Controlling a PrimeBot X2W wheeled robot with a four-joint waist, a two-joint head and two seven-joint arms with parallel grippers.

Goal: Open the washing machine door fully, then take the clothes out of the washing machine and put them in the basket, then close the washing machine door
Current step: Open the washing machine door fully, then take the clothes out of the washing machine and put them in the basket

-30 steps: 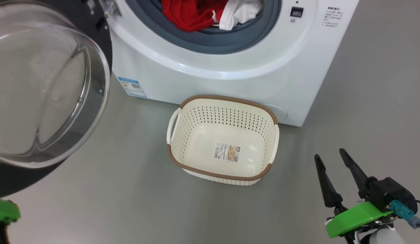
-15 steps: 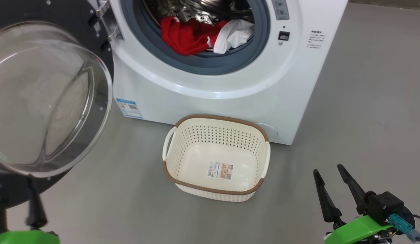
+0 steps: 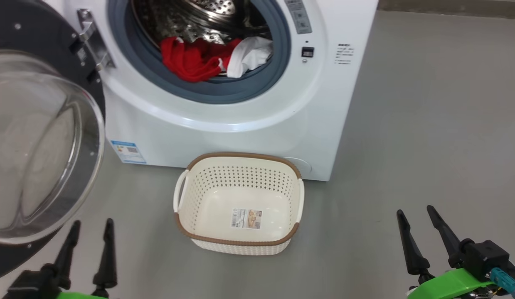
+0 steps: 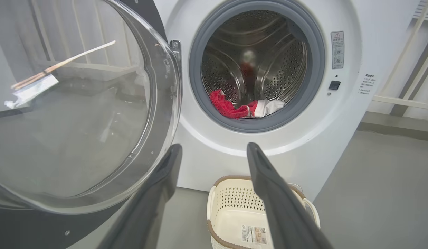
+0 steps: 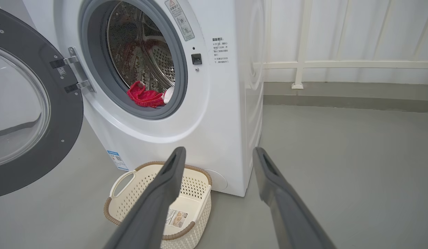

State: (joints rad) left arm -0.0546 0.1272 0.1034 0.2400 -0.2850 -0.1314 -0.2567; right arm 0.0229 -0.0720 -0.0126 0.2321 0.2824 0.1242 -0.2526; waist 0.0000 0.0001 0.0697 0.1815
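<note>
The washing machine (image 3: 224, 133) (image 4: 303, 145) (image 5: 220, 114) stands with its door (image 3: 37, 141) (image 4: 75, 114) (image 5: 24, 114) swung wide open to the left. Red and white clothes (image 3: 207, 58) (image 4: 246, 107) (image 5: 146, 96) lie at the drum's front lip. The basket (image 3: 239, 245) (image 4: 214, 211) (image 5: 124, 204) sits empty on the floor before the machine. My left gripper (image 3: 92, 226) (image 4: 214, 148) is open at the lower left, just below the door's rim, holding nothing. My right gripper (image 3: 416, 212) (image 5: 217, 152) is open at the lower right, right of the basket, also empty.
Grey floor (image 3: 427, 124) spreads to the right of the machine. A white railing (image 5: 338, 64) and wall run behind it on the right. The door's glass bowl bulges out toward my left arm.
The left gripper opened and came up into the head view below the door. The head camera tilted up, so more of the drum shows. The right gripper moved a little.
</note>
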